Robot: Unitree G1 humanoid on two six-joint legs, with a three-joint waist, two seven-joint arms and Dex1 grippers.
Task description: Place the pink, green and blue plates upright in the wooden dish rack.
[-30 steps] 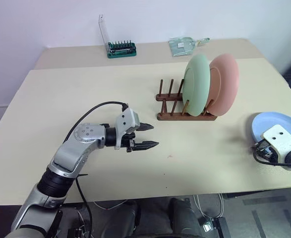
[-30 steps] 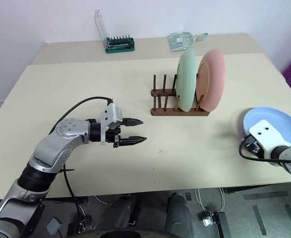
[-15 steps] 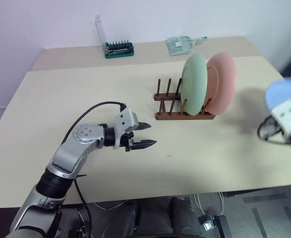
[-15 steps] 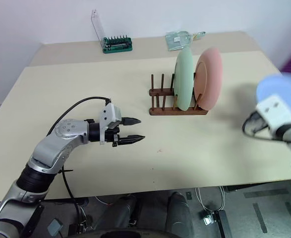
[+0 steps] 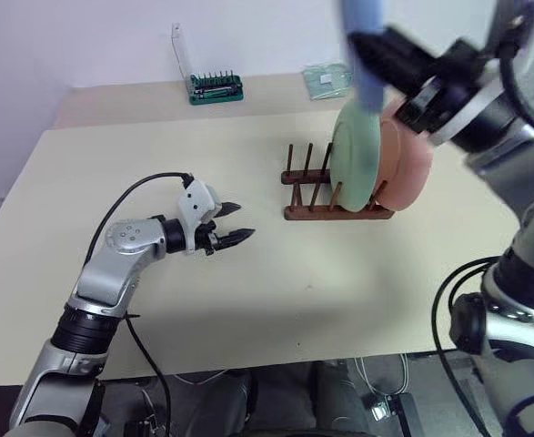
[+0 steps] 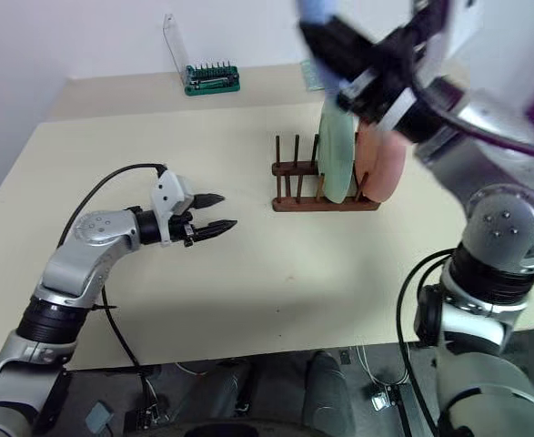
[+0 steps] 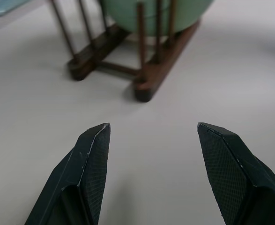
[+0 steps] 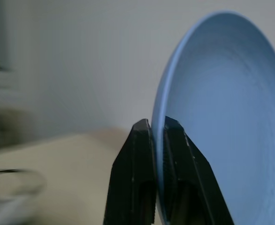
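Blue plate [image 8: 221,122] now lifted off table [image 5: 357,273], above rack [image 5: 335,202]

Blue plate [image 8: 221,117], dark brown rack [image 5: 335,211]

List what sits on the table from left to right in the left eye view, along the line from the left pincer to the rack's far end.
Left pincer → empty pegs of the wooden dish rack → green plate → pink plate.
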